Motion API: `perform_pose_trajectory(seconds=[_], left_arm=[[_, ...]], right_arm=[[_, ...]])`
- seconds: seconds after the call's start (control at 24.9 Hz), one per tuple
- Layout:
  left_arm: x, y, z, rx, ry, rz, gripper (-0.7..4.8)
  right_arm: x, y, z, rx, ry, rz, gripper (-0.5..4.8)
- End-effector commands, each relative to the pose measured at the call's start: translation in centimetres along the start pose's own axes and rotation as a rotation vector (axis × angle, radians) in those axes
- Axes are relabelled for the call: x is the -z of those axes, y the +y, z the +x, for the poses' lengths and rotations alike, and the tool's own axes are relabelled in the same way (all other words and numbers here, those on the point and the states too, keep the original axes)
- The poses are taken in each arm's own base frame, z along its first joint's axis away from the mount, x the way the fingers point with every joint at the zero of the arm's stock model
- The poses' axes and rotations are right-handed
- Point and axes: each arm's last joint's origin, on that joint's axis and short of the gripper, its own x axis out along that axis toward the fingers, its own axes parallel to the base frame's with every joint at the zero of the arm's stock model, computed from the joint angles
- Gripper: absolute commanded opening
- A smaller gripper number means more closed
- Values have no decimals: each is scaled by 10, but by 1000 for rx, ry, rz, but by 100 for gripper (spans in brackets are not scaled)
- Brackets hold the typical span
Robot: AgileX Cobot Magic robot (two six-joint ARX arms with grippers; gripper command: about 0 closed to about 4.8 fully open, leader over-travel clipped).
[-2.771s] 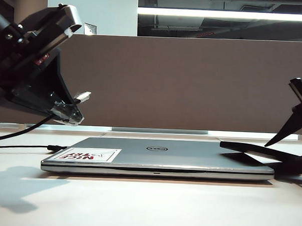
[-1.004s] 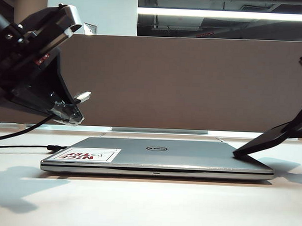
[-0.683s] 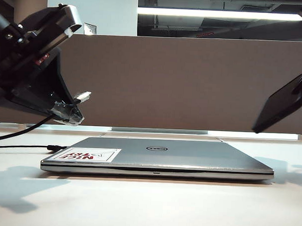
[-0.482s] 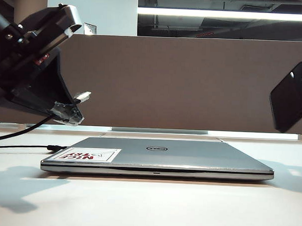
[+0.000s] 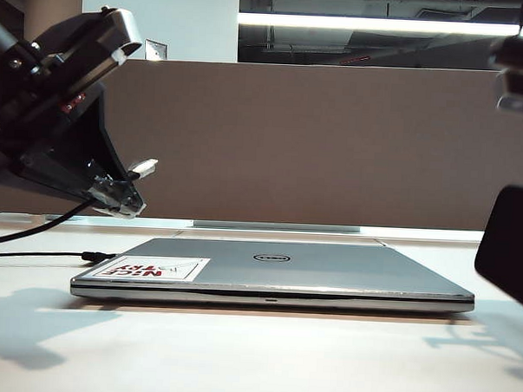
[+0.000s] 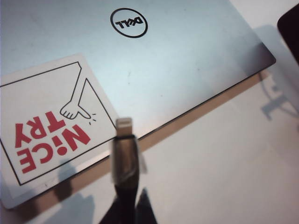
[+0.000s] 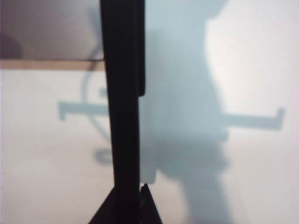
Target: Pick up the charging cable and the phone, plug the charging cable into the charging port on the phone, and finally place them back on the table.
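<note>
Above the surface's left side the left pincer (image 5: 123,194) pinches the cable (image 6: 125,156) behind its plug, while the right pincer (image 7: 138,198) pinches the phone (image 5: 511,244) on edge at the right; a slight tilt could miss the port.

Silver Dell laptop (image 5: 274,270) lies closed, flat, mid-scene — round logo centred on lid. White sticker (image 5: 152,268) with red "NICE TRY" lettering and pointing-hand drawing sits at lid's near left corner. Thin black cord with all-black plug (image 5: 96,257) lies just beside laptop's left rear corner. Grey-brown fabric partition panel (image 5: 307,142) stands upright behind — ceiling light strip (image 5: 364,23) glows above it.
</note>
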Motion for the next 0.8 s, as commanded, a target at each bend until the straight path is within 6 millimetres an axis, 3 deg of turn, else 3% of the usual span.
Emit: perform_pose_trajectory(seconds=[0.04,0.4,0.48,0.6,0.8], left_arm=[[-2,-1,-1,8,-15,3,-6],[-2,-1,-1,8,-14,3,-6],[-2,-1,-1,8,-15,3,-6],[-2,-1,-1,8,-15,3,-6],[-2,-1,0,8,-15,3,-6]], right_arm=[[-6,2,7,10,30,-5,-5],[-18,4,35,19,153,-13,-1],[-19,5,38,20,158,-12,6],[-23,6,40,13,136,-17,57],[-27,8,43,-2,100,-23,57]])
